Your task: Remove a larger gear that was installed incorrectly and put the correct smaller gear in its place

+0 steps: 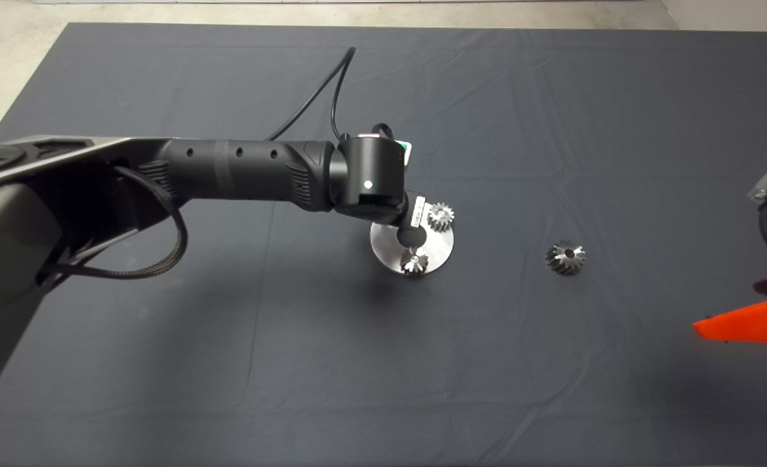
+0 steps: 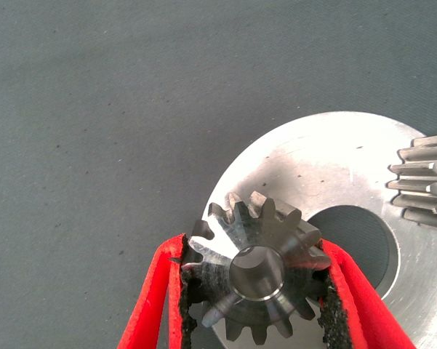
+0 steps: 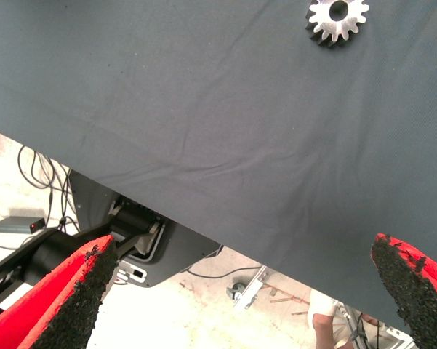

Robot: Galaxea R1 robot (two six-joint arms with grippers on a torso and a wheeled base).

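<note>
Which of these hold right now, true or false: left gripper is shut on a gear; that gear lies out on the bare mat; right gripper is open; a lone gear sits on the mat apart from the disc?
1. The left gripper is shut on a gear. True.
2. That gear lies out on the bare mat. False: it is held over the round metal disc.
3. The right gripper is open. True.
4. A lone gear sits on the mat apart from the disc. True.
</note>
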